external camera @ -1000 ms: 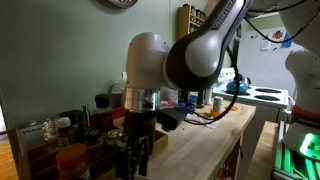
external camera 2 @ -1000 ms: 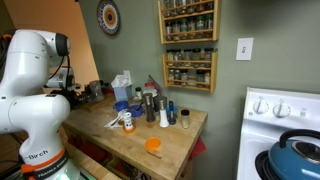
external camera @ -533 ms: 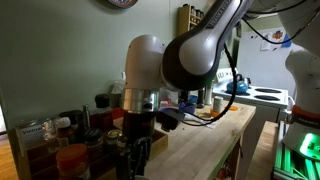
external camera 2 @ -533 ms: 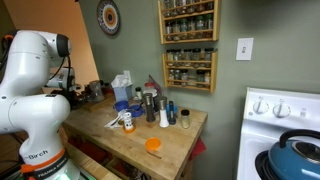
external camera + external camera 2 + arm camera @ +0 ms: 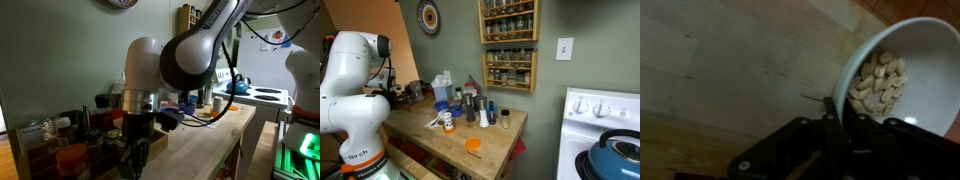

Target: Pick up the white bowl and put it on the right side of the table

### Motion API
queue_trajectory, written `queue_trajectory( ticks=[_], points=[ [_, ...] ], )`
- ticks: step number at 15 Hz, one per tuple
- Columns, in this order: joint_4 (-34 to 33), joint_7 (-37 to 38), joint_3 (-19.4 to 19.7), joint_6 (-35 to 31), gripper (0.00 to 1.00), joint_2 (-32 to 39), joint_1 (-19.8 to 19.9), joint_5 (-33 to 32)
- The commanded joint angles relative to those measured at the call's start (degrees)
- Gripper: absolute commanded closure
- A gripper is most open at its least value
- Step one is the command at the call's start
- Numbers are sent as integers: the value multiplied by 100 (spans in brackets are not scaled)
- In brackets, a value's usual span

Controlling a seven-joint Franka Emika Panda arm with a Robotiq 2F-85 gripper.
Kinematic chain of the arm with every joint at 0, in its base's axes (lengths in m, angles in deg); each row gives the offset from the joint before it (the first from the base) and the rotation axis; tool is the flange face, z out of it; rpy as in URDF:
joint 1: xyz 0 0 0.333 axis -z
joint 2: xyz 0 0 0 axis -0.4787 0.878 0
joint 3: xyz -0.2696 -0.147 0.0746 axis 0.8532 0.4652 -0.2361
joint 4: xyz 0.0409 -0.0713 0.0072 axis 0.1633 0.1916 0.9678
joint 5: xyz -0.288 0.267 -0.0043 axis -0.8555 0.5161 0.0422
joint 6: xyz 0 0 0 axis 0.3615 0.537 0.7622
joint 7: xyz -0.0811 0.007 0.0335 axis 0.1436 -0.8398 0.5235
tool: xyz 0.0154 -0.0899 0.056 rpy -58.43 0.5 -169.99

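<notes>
The white bowl, holding pale tan pieces, is pictured against the wooden table, its near rim pinched by the gripper

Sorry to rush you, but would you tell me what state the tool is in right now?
Tool: closed on the rim of the white bowl, as the wrist view shows.

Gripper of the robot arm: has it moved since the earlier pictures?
No visible move. In an exterior view the black gripper stays at the same place beside the round red-lidded jar.
</notes>
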Motion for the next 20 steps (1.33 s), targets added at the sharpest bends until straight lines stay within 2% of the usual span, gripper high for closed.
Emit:
queue_trajectory(
  ticks=[1,9,14,19,20],
  points=[
    [0,-186,-107,-13,100,51,106,163],
    [379,-238,-102,-4,98,-208,235,150],
    [1030,-763,-365,-590,98,-489,576,273],
    [1784,-754,-758,-1526,98,-760,1004,723],
    [1304,-561,-571,-1214,93,-523,803,458]
  ],
)
